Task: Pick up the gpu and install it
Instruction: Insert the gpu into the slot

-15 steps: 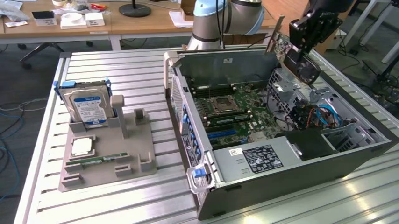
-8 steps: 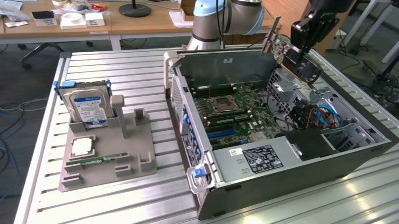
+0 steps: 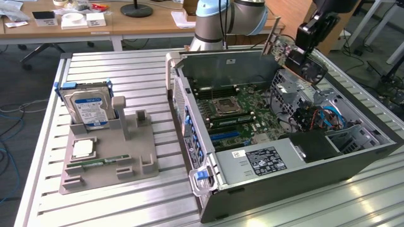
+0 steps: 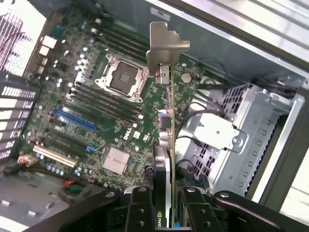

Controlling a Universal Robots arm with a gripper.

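Note:
The gpu (image 3: 285, 51) hangs in the air over the far right corner of the open computer case (image 3: 284, 175), tilted, its silvery bracket toward the case's back wall. My gripper (image 3: 311, 29) is shut on its upper part. In the wrist view the gpu (image 4: 172, 140) runs edge-on away from my gripper (image 4: 166, 215), and its metal bracket (image 4: 165, 46) points to the top of the picture. A black finger (image 4: 140, 208) presses on each side of the card. The board's blue slot (image 4: 72, 121) lies well apart from the card, off to one side.
A grey parts holder (image 3: 107, 161) on the exterior view's left carries a hard drive (image 3: 88, 106), a CPU (image 3: 84, 148) and a memory stick (image 3: 101, 162). Inside the case are a drive cage (image 4: 241, 140), loose cables (image 3: 325, 116) and a silvery power supply (image 3: 309, 144).

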